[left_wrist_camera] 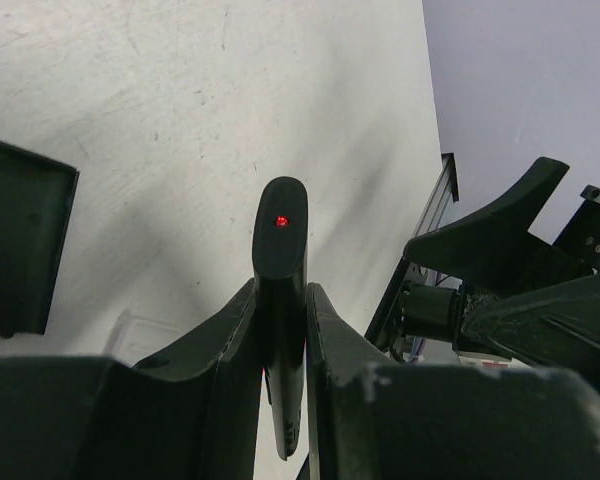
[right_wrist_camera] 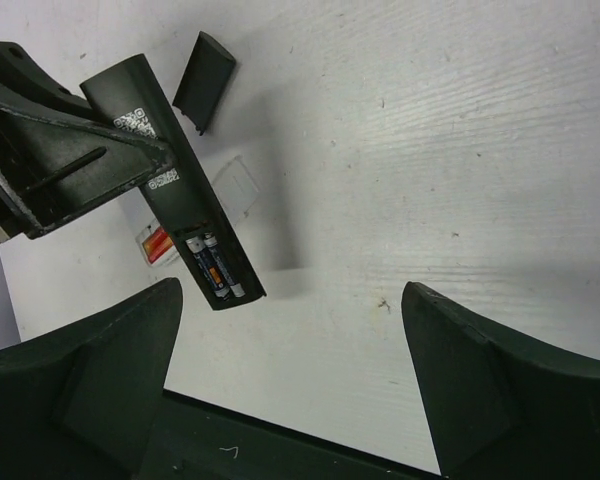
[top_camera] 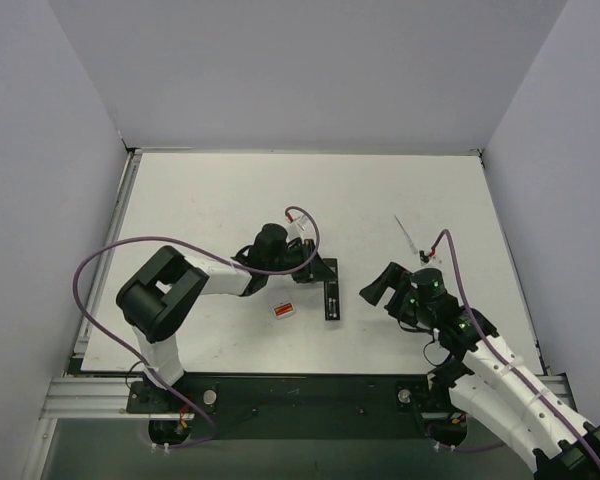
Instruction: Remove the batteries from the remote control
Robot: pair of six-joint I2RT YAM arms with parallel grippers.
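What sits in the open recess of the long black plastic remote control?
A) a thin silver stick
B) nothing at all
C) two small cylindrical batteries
C: the right wrist view shows two batteries side by side in the uncovered recess of the remote control, clamped by the left gripper.

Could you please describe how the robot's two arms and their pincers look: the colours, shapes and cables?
The left arm and right arm have white shells with black joints; a purple cable loops along each. The left pincer and right pincer have matte black, curved, tapering fingers. Small green lights glow near the right wrist.
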